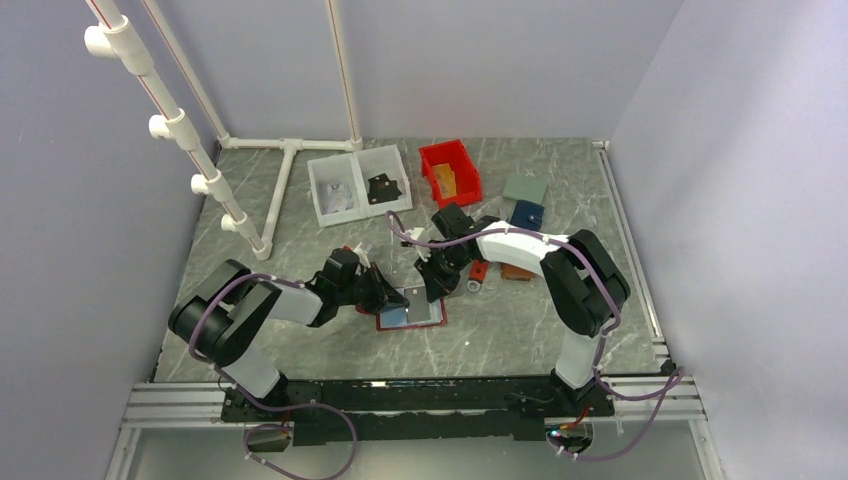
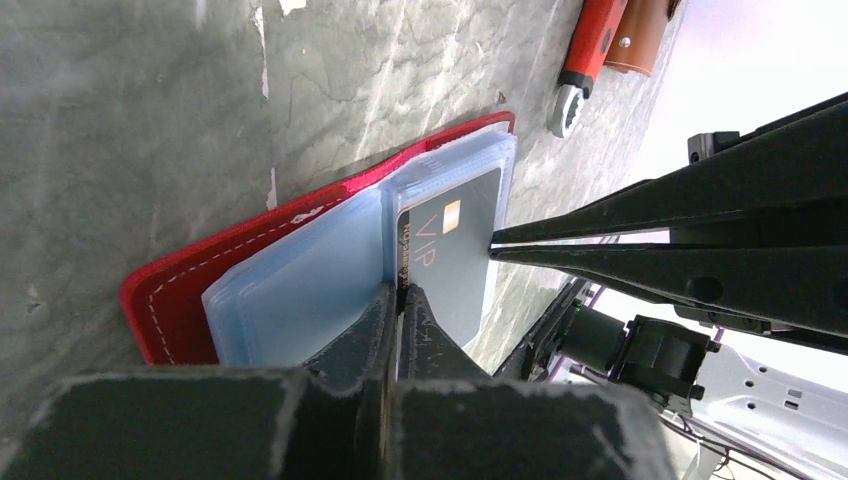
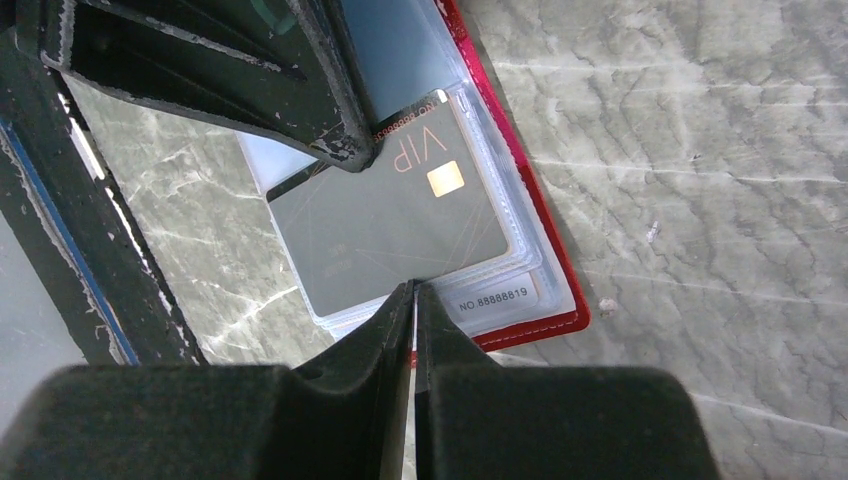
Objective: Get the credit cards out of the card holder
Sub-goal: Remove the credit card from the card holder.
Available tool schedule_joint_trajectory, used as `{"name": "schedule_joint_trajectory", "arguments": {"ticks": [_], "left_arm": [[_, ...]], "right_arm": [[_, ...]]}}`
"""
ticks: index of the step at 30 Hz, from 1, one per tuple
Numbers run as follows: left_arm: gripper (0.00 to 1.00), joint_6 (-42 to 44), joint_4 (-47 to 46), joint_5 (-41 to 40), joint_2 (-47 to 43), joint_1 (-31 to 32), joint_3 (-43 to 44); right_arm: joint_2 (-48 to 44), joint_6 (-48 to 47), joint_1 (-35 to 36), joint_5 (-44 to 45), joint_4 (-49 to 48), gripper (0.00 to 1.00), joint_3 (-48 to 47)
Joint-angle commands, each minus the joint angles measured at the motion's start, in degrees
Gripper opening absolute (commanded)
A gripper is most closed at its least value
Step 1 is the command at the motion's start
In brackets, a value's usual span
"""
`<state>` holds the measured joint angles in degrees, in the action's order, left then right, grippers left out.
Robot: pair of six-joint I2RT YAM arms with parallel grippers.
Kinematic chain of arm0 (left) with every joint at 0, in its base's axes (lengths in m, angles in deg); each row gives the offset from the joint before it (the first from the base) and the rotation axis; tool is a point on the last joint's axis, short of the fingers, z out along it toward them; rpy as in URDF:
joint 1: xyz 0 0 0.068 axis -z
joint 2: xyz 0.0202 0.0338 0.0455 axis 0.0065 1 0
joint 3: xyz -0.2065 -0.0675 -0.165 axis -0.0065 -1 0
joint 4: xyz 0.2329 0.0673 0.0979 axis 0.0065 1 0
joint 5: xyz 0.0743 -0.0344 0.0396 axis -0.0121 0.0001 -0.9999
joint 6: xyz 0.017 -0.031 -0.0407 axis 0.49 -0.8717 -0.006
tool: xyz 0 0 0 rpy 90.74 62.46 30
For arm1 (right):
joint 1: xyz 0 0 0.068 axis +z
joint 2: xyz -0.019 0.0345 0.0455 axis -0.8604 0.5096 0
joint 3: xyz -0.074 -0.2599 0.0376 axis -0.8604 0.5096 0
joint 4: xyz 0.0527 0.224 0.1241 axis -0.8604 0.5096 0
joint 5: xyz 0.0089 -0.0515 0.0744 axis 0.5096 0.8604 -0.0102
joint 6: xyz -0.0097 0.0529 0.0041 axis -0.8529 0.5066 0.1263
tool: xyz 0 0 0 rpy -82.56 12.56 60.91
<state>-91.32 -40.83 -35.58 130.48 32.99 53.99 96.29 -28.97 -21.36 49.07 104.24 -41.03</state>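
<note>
card [image 2: 452,262] edge in left tool [image 2: 400,292], right tool [image 2: 492,245] at opp. edge

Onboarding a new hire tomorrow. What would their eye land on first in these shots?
The open red card holder lies mid-table, and both arms point in at it. Close up, the left gripper is shut on one edge of a grey VIP card lying on the pale blue sleeves. The right gripper, also shut, meets the opposite edge, though whether it grips anything is unclear.
</note>
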Motion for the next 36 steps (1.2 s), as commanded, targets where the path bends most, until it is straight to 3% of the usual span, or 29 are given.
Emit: {"name": "schedule_joint_trajectory", "arguments": {"ticks": [1,8,18,26,36], "left_arm": [[0.00,0.3,-3.5,0.4,-0.7,0.2,-0.3],[0.00,3.1,-10.5,3.3,-3.3,-0.7,-3.1],[0.00,9.4,-12.1,7.1,-3.6,-1.2,-3.2],[0.00,17.8,-3.0,6.2,-11.2,-1.2,-2.2],[0.00,24.8,-3.6,7.5,-16.5,0.4,-3.5]], "right_arm": [[2.8,0.0,1.3,2.4,0.6,0.08,-0.3],[3.3,0.1,0.7,4.1,1.3,0.12,-0.9],[-1.0,-4.2,-1.4,-5.3,4.7,0.41,-2.0],[-3.6,-6.4,-4.3,-10.6,6.4,0.46,-2.4],[-5.2,-6.2,-7.0,-14.3,6.2,0.53,-2.1]]}}
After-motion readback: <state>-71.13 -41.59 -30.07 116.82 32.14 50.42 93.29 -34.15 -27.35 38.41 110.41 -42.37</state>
